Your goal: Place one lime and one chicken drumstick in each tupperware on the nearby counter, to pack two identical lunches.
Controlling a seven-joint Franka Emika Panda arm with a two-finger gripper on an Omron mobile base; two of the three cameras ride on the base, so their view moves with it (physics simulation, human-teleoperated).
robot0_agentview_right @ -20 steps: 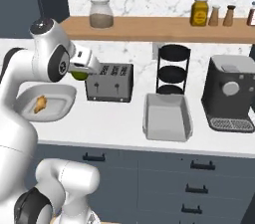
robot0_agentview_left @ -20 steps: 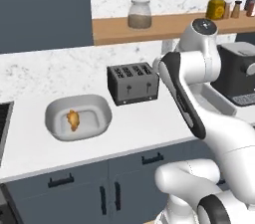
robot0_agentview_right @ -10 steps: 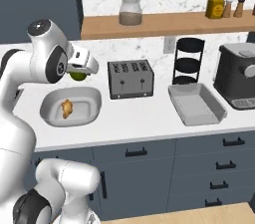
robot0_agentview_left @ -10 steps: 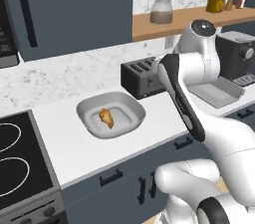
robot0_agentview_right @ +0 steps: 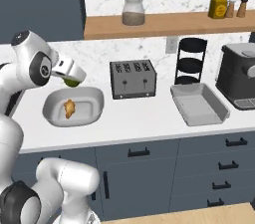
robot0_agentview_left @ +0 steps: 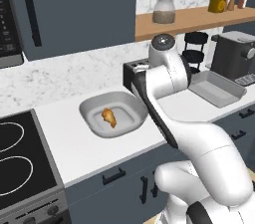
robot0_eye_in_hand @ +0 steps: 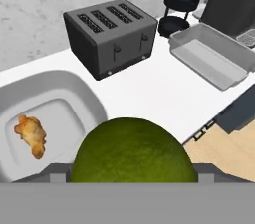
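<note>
My gripper [robot0_agentview_right: 72, 79] is shut on a glossy green lime [robot0_agentview_right: 73, 83], held just above the far rim of the oval white tupperware tub [robot0_agentview_right: 94, 99]. A golden-brown chicken drumstick [robot0_agentview_right: 69, 108] lies inside that tub. In the hand view the lime [robot0_eye_in_hand: 130, 154] bulges at the bottom and covers the fingertips, with the tub [robot0_eye_in_hand: 74, 86] and drumstick [robot0_eye_in_hand: 31, 134] below left. The rectangular light-grey tupperware tray [robot0_agentview_right: 199, 104] stands further right on the white counter [robot0_agentview_right: 144, 121] with nothing in it. The left base view shows the tub [robot0_agentview_left: 130, 113], the drumstick [robot0_agentview_left: 108, 117] and the tray [robot0_agentview_left: 215, 88].
A dark four-slot toaster [robot0_agentview_right: 132, 78] stands between the two containers. Behind the tray stand a black three-tier rack [robot0_agentview_right: 191, 61] and a coffee machine [robot0_agentview_right: 241, 76]. A black stovetop [robot0_agentview_left: 15, 163] borders the counter on the left. Jars sit on the wooden wall shelf [robot0_agentview_right: 164, 21].
The whole scene has slid right in both base views, so the camera moved with the base. The arm has swung left and lower, and the lime stays in the gripper.
</note>
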